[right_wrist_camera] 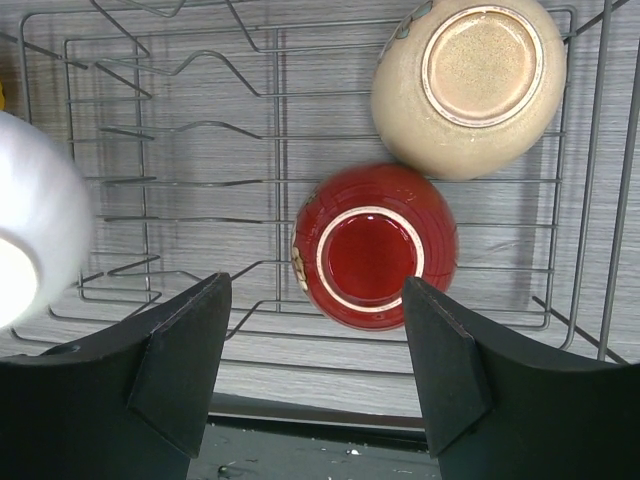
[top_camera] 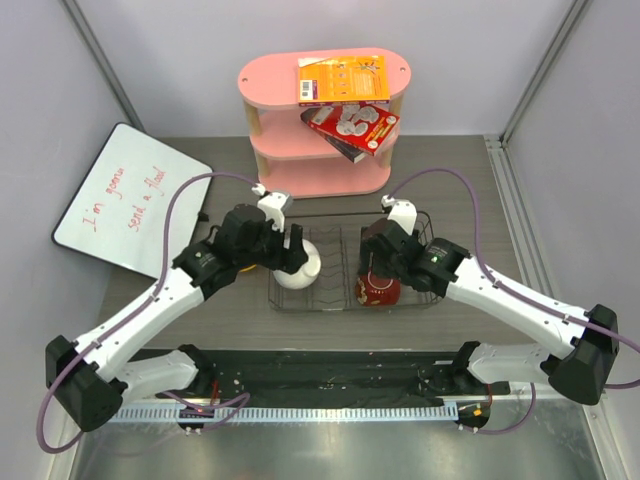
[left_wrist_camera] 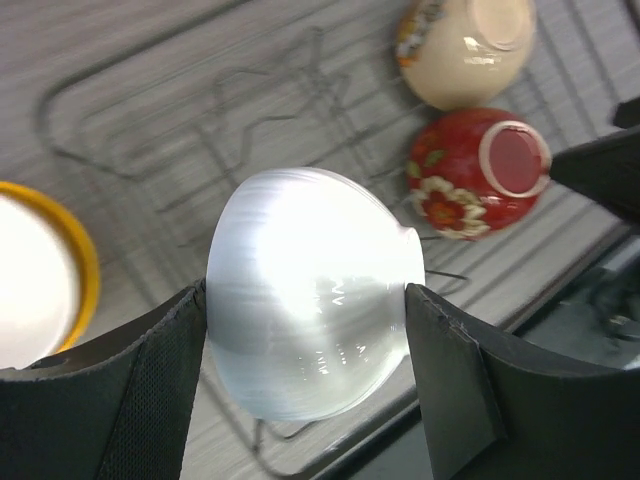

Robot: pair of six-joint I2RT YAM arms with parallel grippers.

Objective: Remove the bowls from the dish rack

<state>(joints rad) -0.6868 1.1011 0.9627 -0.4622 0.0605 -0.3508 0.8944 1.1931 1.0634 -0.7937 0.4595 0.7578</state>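
One dish rack (top_camera: pixel 335 262) lies mid-counter (top_camera: pixel 470 200), long axis parallel to the near edge, a pink shelf (top_camera: pixel 320 165) close behind its far side. Four bowls: red bowl (right_wrist_camera: pixel 375 258) and beige bowl (right_wrist_camera: pixel 468 85) sit foot-up in its right end, yellow-orange bowl (left_wrist_camera: pixel 40 280) by its left end, white bowl (left_wrist_camera: pixel 310 345) clasped between the left fingers (left_wrist_camera: pixel 150 390). The right fingers (right_wrist_camera: pixel 180 350) hang spread above the red bowl.

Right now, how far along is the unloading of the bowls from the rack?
Done, it seems: the yellow bowl stands upright beside the dish rack. In hand: the left fingers clamp the white bowl at the rack's left edge. Left: the dark red bowl and the beige bowl lie upside down in the rack; the right fingers hang open over the red one.
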